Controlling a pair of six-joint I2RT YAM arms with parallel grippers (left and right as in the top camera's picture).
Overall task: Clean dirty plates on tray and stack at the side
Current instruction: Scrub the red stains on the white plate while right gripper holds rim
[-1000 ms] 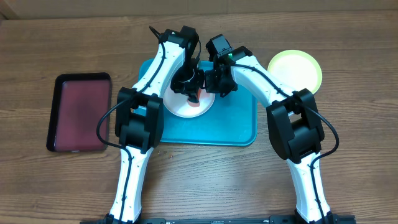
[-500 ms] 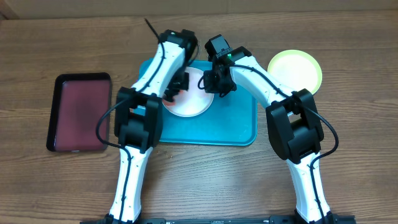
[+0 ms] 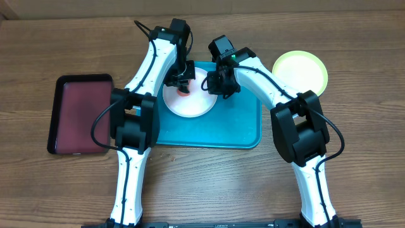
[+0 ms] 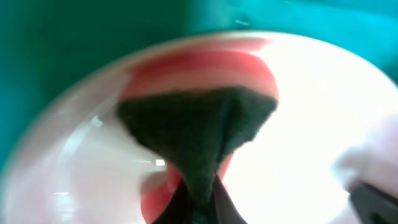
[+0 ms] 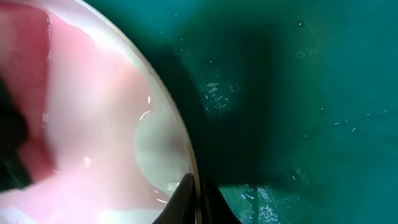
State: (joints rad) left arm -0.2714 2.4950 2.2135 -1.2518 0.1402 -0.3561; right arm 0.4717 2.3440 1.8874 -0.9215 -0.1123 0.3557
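Note:
A white plate (image 3: 193, 104) lies on the turquoise tray (image 3: 237, 126), left of its middle. My left gripper (image 3: 182, 83) is shut on a sponge (image 4: 199, 127) that has a red body and a dark green scrub face. The sponge is pressed on the plate just left of its middle. My right gripper (image 3: 212, 86) is shut on the plate's right rim (image 5: 186, 155), which runs between its fingertips (image 5: 186, 190). The plate (image 5: 93, 124) looks pink in the right wrist view. A yellow-green plate (image 3: 300, 69) sits on the table to the right of the tray.
A smaller dark red tray with a black rim (image 3: 82, 114) lies on the wooden table to the left. Both arms cross over the turquoise tray's back half. Bare tray floor (image 5: 298, 93) shows right of the white plate.
The left gripper has swept the sponge from the plate's middle to its left, then back toward its middle. The right gripper has stayed on the rim.

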